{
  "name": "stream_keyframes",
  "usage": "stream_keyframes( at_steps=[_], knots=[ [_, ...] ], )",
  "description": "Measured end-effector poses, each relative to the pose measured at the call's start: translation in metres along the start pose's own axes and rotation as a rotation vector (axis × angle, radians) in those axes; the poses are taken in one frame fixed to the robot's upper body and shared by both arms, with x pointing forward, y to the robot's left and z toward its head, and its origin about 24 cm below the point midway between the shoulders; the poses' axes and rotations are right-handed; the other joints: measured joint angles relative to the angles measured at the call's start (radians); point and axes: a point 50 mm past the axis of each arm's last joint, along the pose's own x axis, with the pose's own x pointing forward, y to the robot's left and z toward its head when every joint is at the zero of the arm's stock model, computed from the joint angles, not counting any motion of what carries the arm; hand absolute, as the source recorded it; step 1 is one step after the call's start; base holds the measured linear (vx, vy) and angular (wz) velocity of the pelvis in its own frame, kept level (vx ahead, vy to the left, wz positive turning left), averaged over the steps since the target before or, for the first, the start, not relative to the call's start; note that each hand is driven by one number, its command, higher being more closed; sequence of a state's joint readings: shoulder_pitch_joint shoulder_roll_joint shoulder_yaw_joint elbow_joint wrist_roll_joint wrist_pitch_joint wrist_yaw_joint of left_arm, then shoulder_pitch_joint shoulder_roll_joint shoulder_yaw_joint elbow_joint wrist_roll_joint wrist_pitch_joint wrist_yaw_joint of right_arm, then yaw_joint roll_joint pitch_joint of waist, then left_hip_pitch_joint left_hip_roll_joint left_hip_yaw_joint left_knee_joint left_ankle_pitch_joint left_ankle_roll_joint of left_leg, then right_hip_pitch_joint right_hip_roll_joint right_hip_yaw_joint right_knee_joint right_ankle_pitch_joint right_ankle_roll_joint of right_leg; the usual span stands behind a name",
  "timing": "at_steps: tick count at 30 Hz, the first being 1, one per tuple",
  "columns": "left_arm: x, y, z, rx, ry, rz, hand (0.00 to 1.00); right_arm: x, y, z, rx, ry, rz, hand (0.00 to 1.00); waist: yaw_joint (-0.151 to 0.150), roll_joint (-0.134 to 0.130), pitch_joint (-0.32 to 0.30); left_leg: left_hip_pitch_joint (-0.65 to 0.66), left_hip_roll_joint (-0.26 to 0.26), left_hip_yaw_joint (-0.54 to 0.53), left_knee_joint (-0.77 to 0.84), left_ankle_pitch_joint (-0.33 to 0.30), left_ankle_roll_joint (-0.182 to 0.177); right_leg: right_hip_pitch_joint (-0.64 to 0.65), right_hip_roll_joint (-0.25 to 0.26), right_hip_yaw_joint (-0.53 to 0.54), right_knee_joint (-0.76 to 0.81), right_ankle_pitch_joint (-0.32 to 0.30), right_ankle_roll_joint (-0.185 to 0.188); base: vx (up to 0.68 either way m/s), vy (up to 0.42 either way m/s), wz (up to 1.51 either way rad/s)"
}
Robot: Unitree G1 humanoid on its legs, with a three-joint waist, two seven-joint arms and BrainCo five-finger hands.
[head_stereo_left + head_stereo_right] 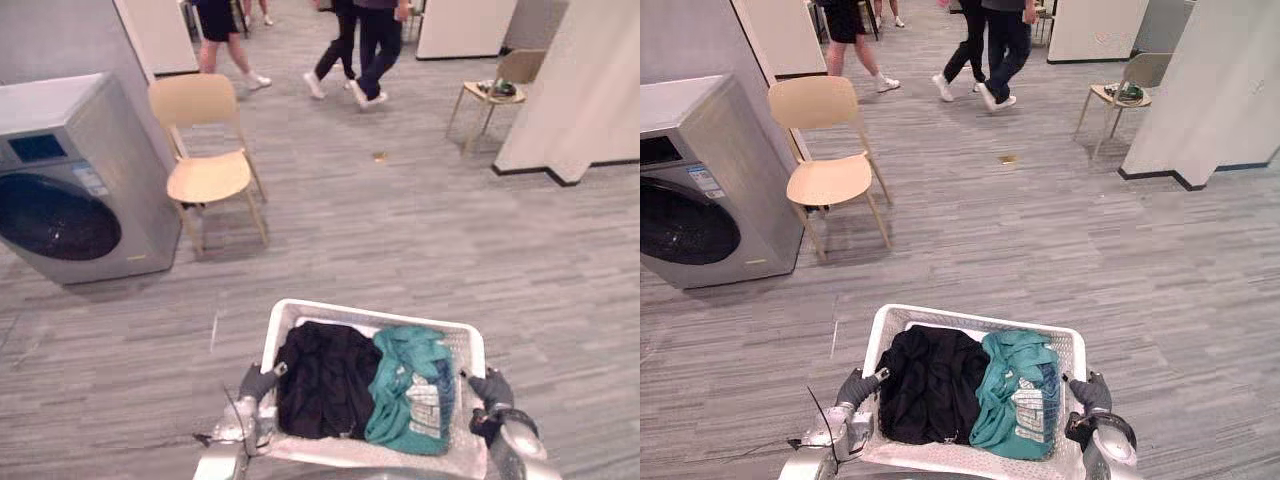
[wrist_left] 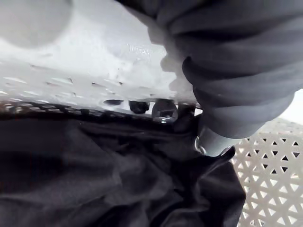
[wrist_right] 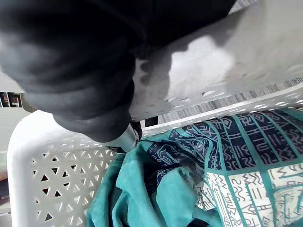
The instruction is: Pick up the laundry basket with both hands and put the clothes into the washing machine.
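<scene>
White plastic mesh, the laundry basket (image 1: 300,312) sits between my two hands. My left hand (image 1: 258,382) is clamped on its rim, with fingertips (image 2: 163,111) curling out from under the lip and the thumb inside against the black garment (image 1: 325,375). My right hand (image 1: 490,390) is at the opposite rim beside the teal patterned garment (image 1: 410,385) (one of its digits reaches down inside the rim, but the others are hidden behind it, so I cannot tell how they lie). The washing machine (image 1: 80,180) stands well ahead of my left hand and further out to that side, with a wooden chair (image 1: 205,150) just beside it.
</scene>
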State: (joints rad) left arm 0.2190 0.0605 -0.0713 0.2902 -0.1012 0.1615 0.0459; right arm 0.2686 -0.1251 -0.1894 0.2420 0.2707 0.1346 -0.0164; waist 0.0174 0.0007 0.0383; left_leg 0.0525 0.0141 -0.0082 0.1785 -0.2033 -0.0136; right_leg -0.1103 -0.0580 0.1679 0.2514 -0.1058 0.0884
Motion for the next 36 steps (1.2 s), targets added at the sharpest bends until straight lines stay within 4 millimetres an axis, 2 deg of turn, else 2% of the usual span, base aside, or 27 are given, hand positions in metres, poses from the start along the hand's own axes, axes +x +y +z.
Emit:
stream_keyframes(
  at_steps=[8, 15, 17, 19, 20, 22, 23, 24, 25, 26, 27, 28, 29, 30, 31, 32, 34, 35, 36],
  knots=[
    [0.001, 0.001, -0.004, 0.001, 0.011, 0.004, 1.0, 0.001, -0.001, -0.003, 0.003, 0.009, -0.004, 1.0, 0.002, -0.002, 0.0, 0.0, 0.004, 0.007, -0.004, 0.0, 0.0, 0.0, 0.001, -0.001, -0.007, 0.0, 0.0, 0.0, 0.0, 0.0],
    [0.014, 0.004, -0.018, 0.023, 0.088, 0.012, 1.0, 0.022, 0.001, -0.019, 0.017, 0.12, -0.001, 1.0, 0.01, -0.018, 0.004, -0.017, 0.018, -0.01, 0.0, -0.002, -0.003, -0.001, 0.006, -0.028, -0.026, 0.0, -0.002, 0.02, -0.011, 0.07],
    [0.018, 0.006, -0.015, 0.029, 0.084, 0.015, 1.0, 0.028, 0.005, -0.018, 0.028, 0.127, 0.01, 1.0, 0.009, -0.024, 0.02, -0.025, 0.029, -0.02, 0.038, -0.02, -0.017, -0.001, 0.015, -0.044, -0.006, -0.016, -0.013, 0.07, -0.051, 0.25],
    [0.018, 0.007, -0.013, 0.026, 0.077, 0.021, 1.0, 0.029, 0.007, -0.015, 0.034, 0.115, 0.022, 1.0, 0.022, -0.035, 0.057, -0.062, 0.041, -0.024, 0.203, -0.059, -0.051, 0.017, 0.024, -0.064, 0.056, -0.073, -0.026, 0.02, -0.082, 0.31],
    [0.018, 0.007, -0.008, 0.021, 0.054, 0.021, 1.0, 0.03, 0.008, -0.01, 0.029, 0.096, 0.032, 1.0, 0.024, -0.038, 0.078, -0.165, 0.045, -0.026, 0.463, -0.051, -0.06, 0.028, 0.024, -0.083, 0.112, -0.118, -0.038, -0.02, -0.089, 0.4],
    [0.016, 0.006, -0.007, 0.01, 0.041, 0.021, 1.0, 0.03, 0.005, -0.003, 0.017, 0.073, 0.033, 1.0, 0.029, -0.027, 0.092, -0.258, 0.057, -0.024, 0.685, 0.024, -0.085, 0.044, 0.034, -0.087, 0.167, -0.175, -0.058, 0.04, -0.062, 0.27],
    [0.014, 0.008, -0.001, 0.007, 0.006, 0.026, 1.0, 0.029, 0.007, -0.002, 0.032, 0.066, 0.04, 1.0, 0.03, -0.041, 0.1, -0.33, 0.058, -0.014, 0.801, 0.077, -0.078, 0.055, 0.021, -0.084, 0.185, -0.202, -0.067, 0.17, -0.006, 0.11],
    [0.014, 0.007, 0.004, 0.009, -0.01, 0.021, 1.0, 0.029, 0.008, 0.005, 0.041, 0.034, 0.048, 1.0, 0.028, -0.035, 0.099, -0.366, 0.062, -0.006, 0.788, 0.034, -0.058, 0.063, 0.008, -0.083, 0.182, -0.213, -0.068, 0.15, 0.008, 0.02],
    [0.014, 0.007, 0.005, 0.008, -0.014, 0.02, 1.0, 0.029, 0.009, 0.008, 0.041, 0.023, 0.052, 1.0, 0.026, -0.034, 0.1, -0.376, 0.065, 0.0, 0.75, 0.013, -0.056, 0.065, 0.001, -0.079, 0.179, -0.216, -0.064, 0.27, 0.083, -0.04],
    [0.014, 0.005, 0.005, 0.006, -0.017, 0.017, 1.0, 0.029, 0.007, 0.008, 0.042, 0.024, 0.049, 1.0, 0.026, -0.033, 0.101, -0.392, 0.07, 0.011, 0.629, -0.007, -0.053, 0.079, -0.017, -0.075, 0.158, -0.22, -0.057, 0.21, 0.111, -0.05],
    [0.014, 0.004, 0.005, 0.008, -0.013, 0.014, 1.0, 0.028, 0.006, 0.008, 0.043, 0.027, 0.044, 1.0, 0.026, -0.033, 0.101, -0.395, 0.071, 0.011, 0.556, -0.007, -0.053, 0.087, -0.027, -0.075, 0.145, -0.221, -0.054, 0.4, 0.249, 0.08],
    [0.014, 0.003, 0.006, 0.02, -0.014, 0.005, 1.0, 0.028, 0.005, 0.007, 0.043, 0.033, 0.032, 1.0, 0.025, -0.033, 0.1, -0.396, 0.073, 0.002, 0.298, 0.016, -0.069, 0.114, -0.056, -0.085, 0.103, -0.23, -0.035, 0.32, 0.234, 0.12],
    [0.014, 0.003, 0.007, 0.023, -0.013, 0.002, 1.0, 0.028, 0.004, 0.007, 0.042, 0.034, 0.028, 1.0, 0.026, -0.031, 0.099, -0.396, 0.072, -0.008, 0.225, 0.028, -0.082, 0.125, -0.065, -0.088, 0.091, -0.237, -0.021, 0.35, 0.268, 0.09],
    [0.014, 0.002, 0.007, 0.025, -0.013, 0.002, 1.0, 0.028, 0.003, 0.008, 0.041, 0.035, 0.025, 1.0, 0.028, -0.033, 0.1, -0.396, 0.071, 0.005, 0.212, 0.088, -0.084, 0.138, -0.078, -0.087, 0.084, -0.244, -0.007, 0.34, 0.264, 0.02],
    [0.015, 0.006, 0.01, 0.039, -0.019, 0.016, 1.0, 0.028, 0.006, 0.005, 0.055, 0.04, 0.024, 1.0, 0.041, -0.053, 0.091, -0.387, 0.041, 0.047, 0.236, 0.114, -0.056, 0.166, -0.123, -0.081, 0.053, -0.251, 0.016, 0.35, 0.252, -0.08],
    [0.016, 0.006, 0.012, 0.044, -0.025, 0.019, 1.0, 0.028, 0.007, 0.004, 0.061, 0.043, 0.026, 1.0, 0.047, -0.06, 0.086, -0.398, 0.031, 0.067, 0.282, 0.076, -0.036, 0.181, -0.141, -0.073, 0.03, -0.221, 0.054, 0.47, 0.311, -0.16],
    [0.017, 0.008, 0.016, 0.049, -0.036, 0.025, 1.0, 0.029, 0.012, 0.006, 0.07, 0.037, 0.031, 1.0, 0.054, -0.064, 0.081, -0.413, 0.008, 0.1, 0.376, 0.047, -0.012, 0.209, -0.174, -0.048, 0.029, -0.175, 0.076, 0.5, 0.366, -0.02],
    [0.018, 0.005, 0.018, 0.055, -0.042, 0.016, 1.0, 0.028, 0.009, 0.006, 0.075, 0.035, 0.021, 1.0, 0.051, -0.06, 0.065, -0.379, -0.035, 0.105, 0.362, 0.034, 0.005, 0.195, -0.197, -0.028, 0.111, -0.124, 0.056, 0.45, 0.329, 0.19],
    [0.018, 0.003, 0.019, 0.058, -0.045, 0.009, 1.0, 0.028, 0.007, 0.006, 0.079, 0.033, 0.015, 1.0, 0.052, -0.052, 0.061, -0.351, -0.048, 0.107, 0.336, 0.024, 0.018, 0.165, -0.197, -0.014, 0.185, -0.094, 0.045, 0.45, 0.304, 0.23]
  ],
)
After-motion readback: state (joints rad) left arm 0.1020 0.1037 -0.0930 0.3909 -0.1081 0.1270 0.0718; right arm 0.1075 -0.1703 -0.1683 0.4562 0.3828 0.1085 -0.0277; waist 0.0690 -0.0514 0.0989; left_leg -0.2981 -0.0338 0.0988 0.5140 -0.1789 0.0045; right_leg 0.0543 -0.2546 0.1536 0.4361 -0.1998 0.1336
